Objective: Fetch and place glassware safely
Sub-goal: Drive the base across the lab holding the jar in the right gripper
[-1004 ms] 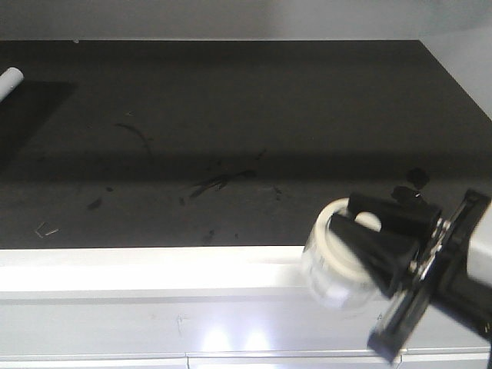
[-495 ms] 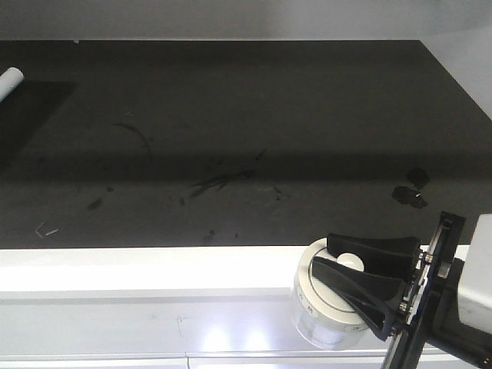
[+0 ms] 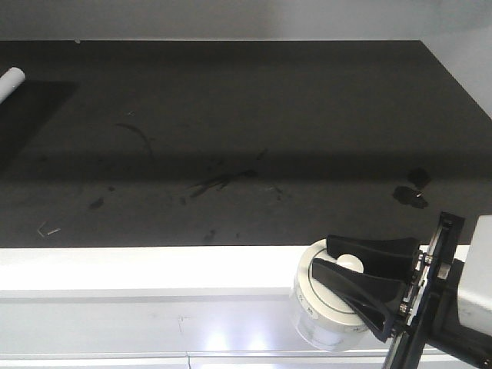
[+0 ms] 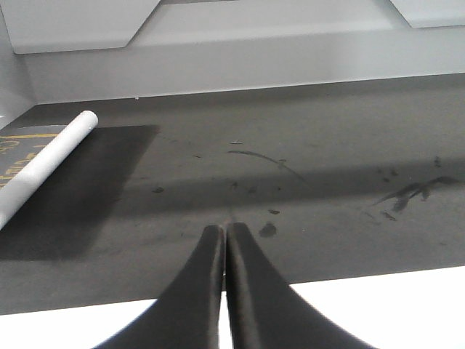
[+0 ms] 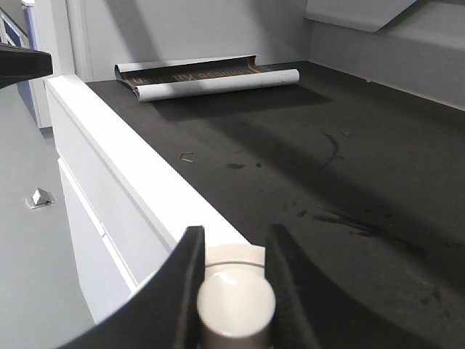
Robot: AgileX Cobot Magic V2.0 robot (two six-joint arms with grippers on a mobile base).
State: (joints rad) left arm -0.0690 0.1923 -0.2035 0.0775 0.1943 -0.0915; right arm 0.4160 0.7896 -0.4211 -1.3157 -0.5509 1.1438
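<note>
One view, the front, shows the jar (image 3: 311, 332) below its lid (image 3: 317, 288).

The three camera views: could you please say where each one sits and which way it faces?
Front view: above the white edge, looking down at the dark tabletop; the right gripper holding the jar shows.
Left wrist: behind the shut left gripper, facing across the tabletop.
Right wrist: behind the right gripper, facing along the white edge.
All show the rolled sheet.

Right gripper (image 3: 321, 254) clamped (on jar (image 3: 319, 317) knob), left gripper (image 4: 224, 231) tips together
</note>
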